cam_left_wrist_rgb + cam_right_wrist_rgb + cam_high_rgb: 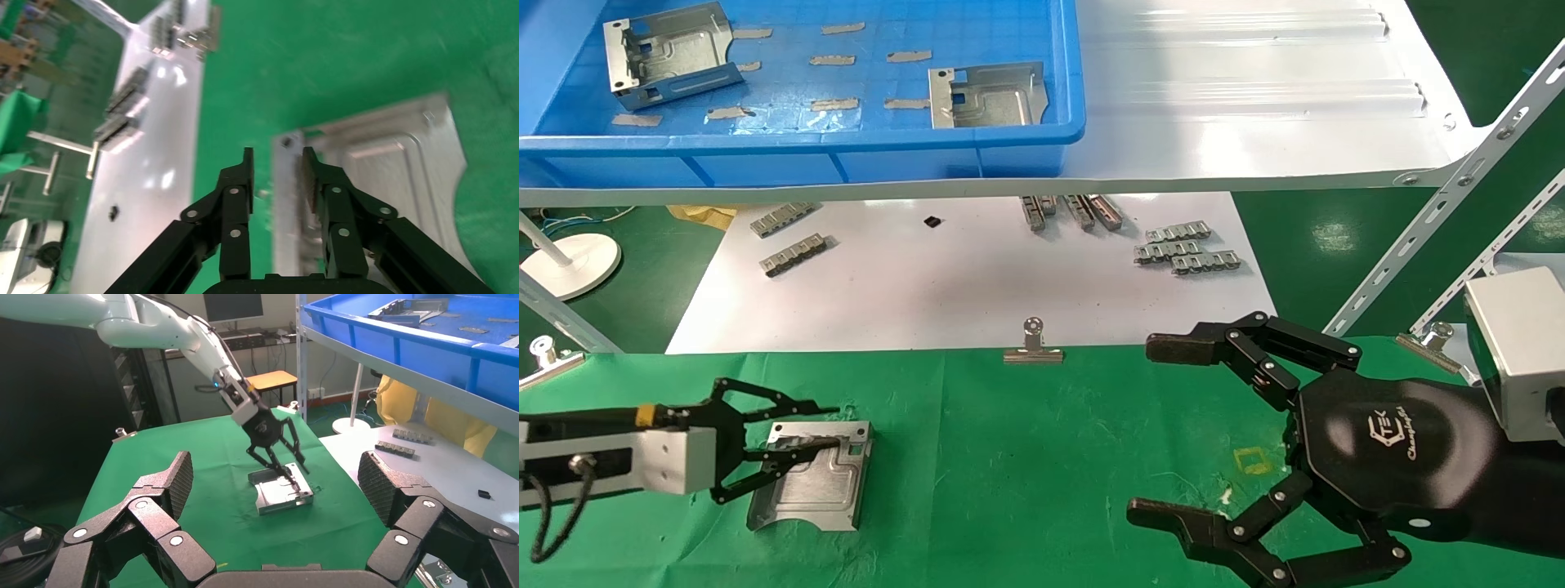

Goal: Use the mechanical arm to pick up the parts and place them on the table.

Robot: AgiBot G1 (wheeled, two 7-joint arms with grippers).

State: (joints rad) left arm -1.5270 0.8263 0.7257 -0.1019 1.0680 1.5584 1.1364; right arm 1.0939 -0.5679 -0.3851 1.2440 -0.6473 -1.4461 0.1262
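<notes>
Wrinkled green table [1026, 457], left gripper [801, 441] loosely straddling bracket [817, 486] flange (unclamped), right gripper [1173, 433] spread empty

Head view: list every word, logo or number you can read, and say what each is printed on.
"TEK": white letters inside a hexagon outline, on the black palm of the right pincer.
A line of white script under that logo: too small to read with certainty.
Nothing else carries text: not the bracket under the left pincer, the blue bin or the green cloth.
</notes>
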